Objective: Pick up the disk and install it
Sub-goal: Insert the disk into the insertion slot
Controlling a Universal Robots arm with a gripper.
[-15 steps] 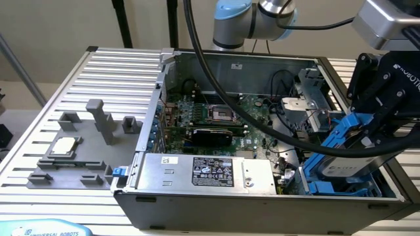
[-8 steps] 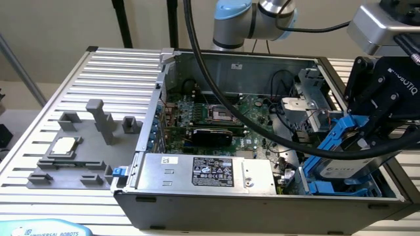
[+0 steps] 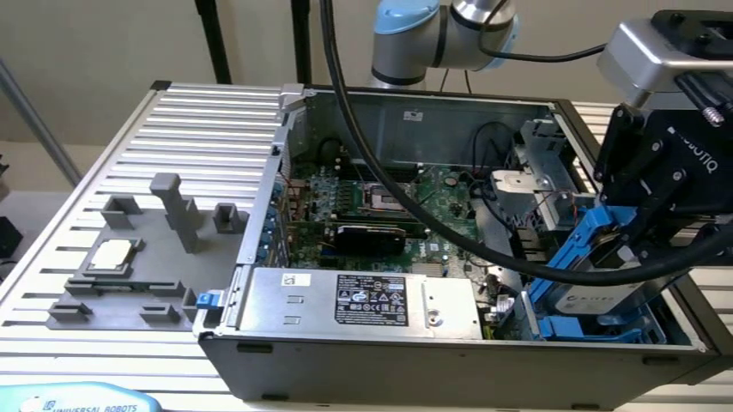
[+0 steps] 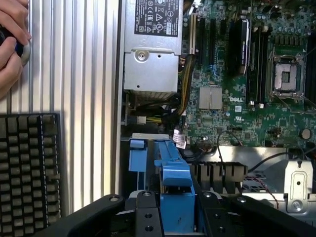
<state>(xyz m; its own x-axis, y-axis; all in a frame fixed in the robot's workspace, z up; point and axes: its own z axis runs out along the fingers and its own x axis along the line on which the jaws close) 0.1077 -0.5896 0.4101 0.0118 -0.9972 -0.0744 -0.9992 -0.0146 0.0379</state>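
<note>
The disk, a silver-grey drive with a white label in blue carrier rails, hangs tilted over the drive bay at the front corner of the open computer case, on the exterior view's right. My gripper is shut on its upper blue rail. In the wrist view the blue carrier sits between my black fingers, with the gripper clamped on it above another blue bracket in the bay.
A silver power supply with a black label lies beside the bay, next to the motherboard. A thick black cable arcs across the case. A grey fixture with a square chip lies outside. A hand and a keyboard are nearby.
</note>
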